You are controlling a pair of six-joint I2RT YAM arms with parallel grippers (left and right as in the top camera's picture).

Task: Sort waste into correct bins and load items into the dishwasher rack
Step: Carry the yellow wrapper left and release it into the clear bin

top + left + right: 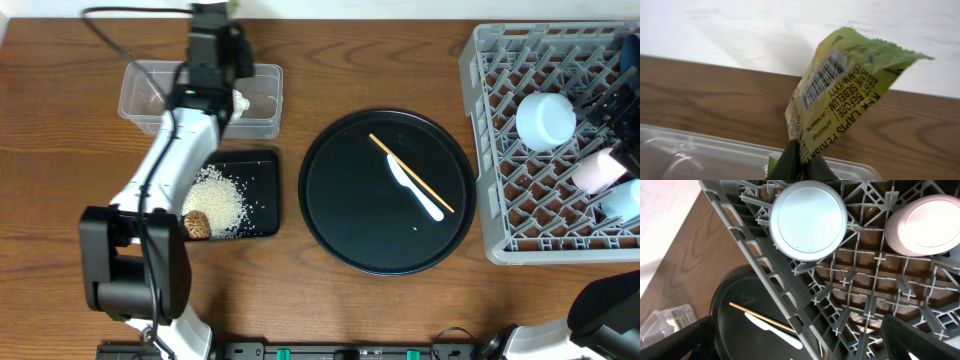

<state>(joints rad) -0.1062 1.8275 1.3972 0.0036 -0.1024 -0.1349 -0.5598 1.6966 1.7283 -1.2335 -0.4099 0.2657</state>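
Overhead: left arm [175, 150] reaches across the tub [135, 100], and the tissue [240, 102] sits inside the tub. Rice [225, 195] and brown lump [196, 224] lie in the black tray [262, 175]. Stick [410, 172] lies on the round tray [340, 200]. Rack [500, 120] at right holds the bowl [545, 118], pink cup [598, 170] and blue cup [622, 200].

Left wrist: left gripper [797, 162] is pressed together, pinching the wrapper [850, 95] by its lower end. The wrapper stands up over the tub's far rim, with table wood behind.

Right wrist: right gripper [802, 340] is spread wide and empty, above the rack's edge. Bowl is bottom-up in the rack with the pink cup near it; round tray and stick lie just outside.
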